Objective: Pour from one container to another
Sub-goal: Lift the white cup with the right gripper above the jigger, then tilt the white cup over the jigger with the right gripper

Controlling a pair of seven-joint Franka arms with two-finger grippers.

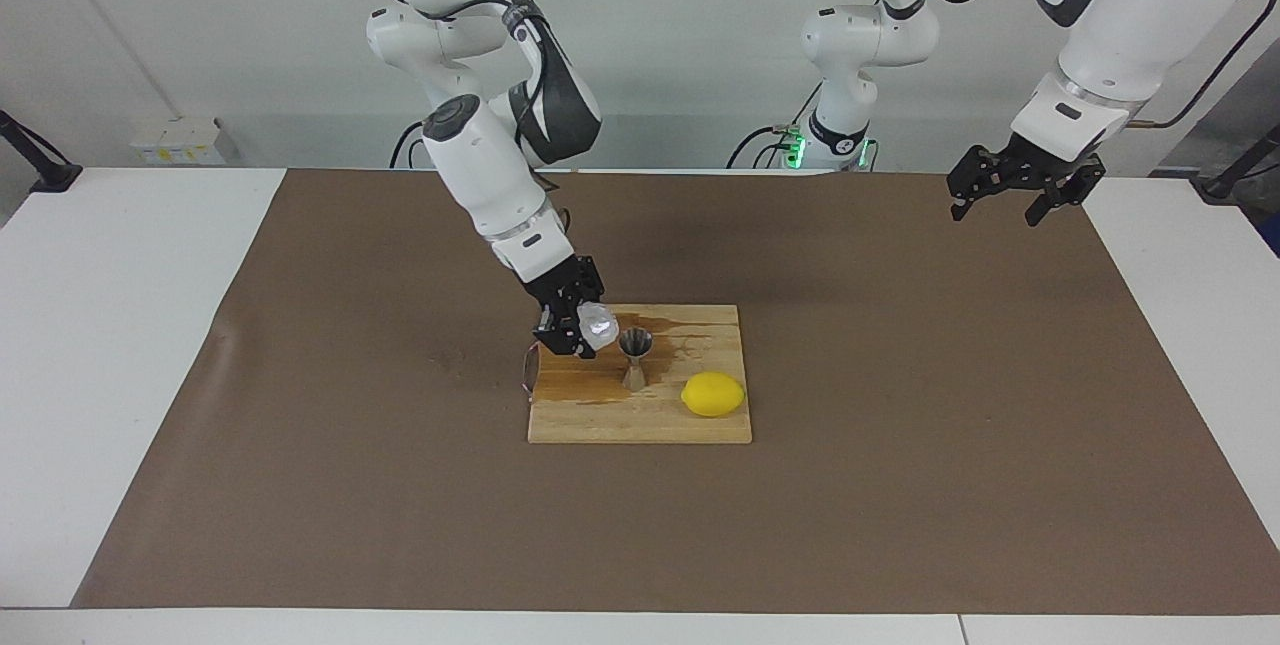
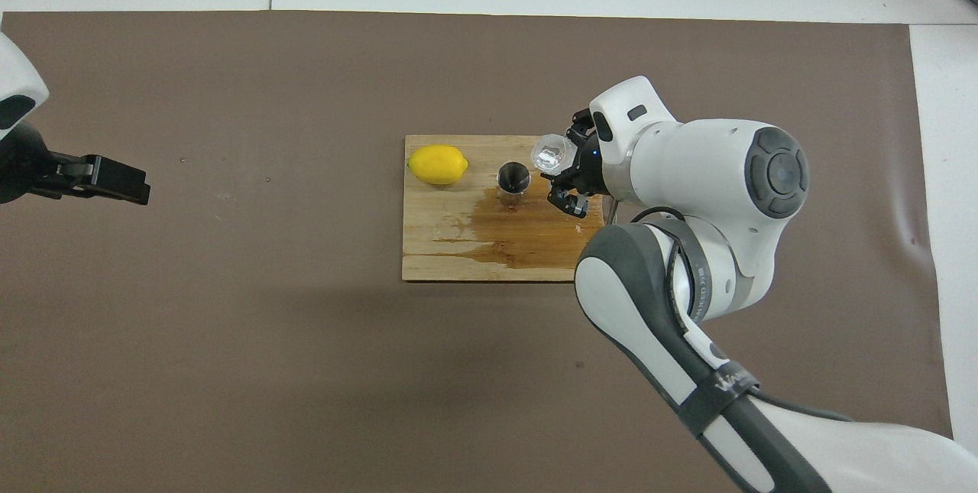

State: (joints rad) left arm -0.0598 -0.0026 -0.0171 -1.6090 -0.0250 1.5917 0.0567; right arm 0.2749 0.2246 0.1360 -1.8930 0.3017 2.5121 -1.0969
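Note:
A small translucent plastic cup (image 1: 600,323) is held in my right gripper (image 1: 578,327), tilted toward the jigger, just above the wooden board (image 1: 640,415). It also shows in the overhead view (image 2: 552,152), with the right gripper (image 2: 567,172) shut on it. A shiny metal hourglass jigger (image 1: 635,357) stands upright on the board beside the cup, toward the left arm's end; in the overhead view the jigger (image 2: 513,178) shows its open mouth. My left gripper (image 1: 1010,191) hangs open and empty over the mat at the left arm's end (image 2: 114,180), waiting.
A yellow lemon (image 1: 713,394) lies on the board, on the jigger's side toward the left arm's end (image 2: 437,164). A dark wet patch (image 2: 527,229) spreads over the board nearer to the robots. A brown mat (image 1: 300,425) covers the table.

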